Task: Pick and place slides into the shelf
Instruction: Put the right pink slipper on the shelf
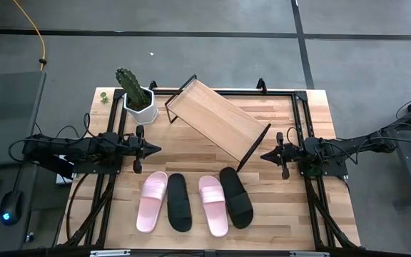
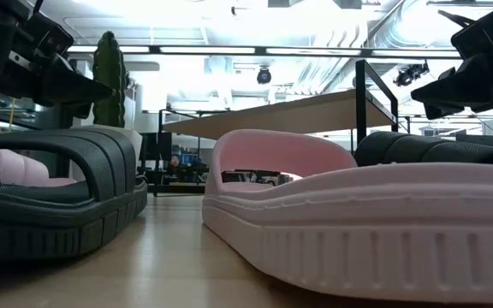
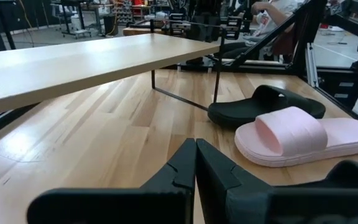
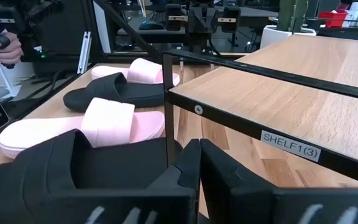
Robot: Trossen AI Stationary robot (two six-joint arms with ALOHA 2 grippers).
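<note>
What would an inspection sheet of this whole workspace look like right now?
Surface: wooden table, bare in the middle.
Job's things: four slides in a row at the near edge, pink slide, black slide, pink slide, black slide; shelf empty, standing askew.
Clutter: potted cactus at the back left corner.
Grippers: left gripper and right gripper both shut, holding nothing, parked at the sides.
Cables: yellow cable on the floor.
Surroundings: computer mouse on a side desk.
</note>
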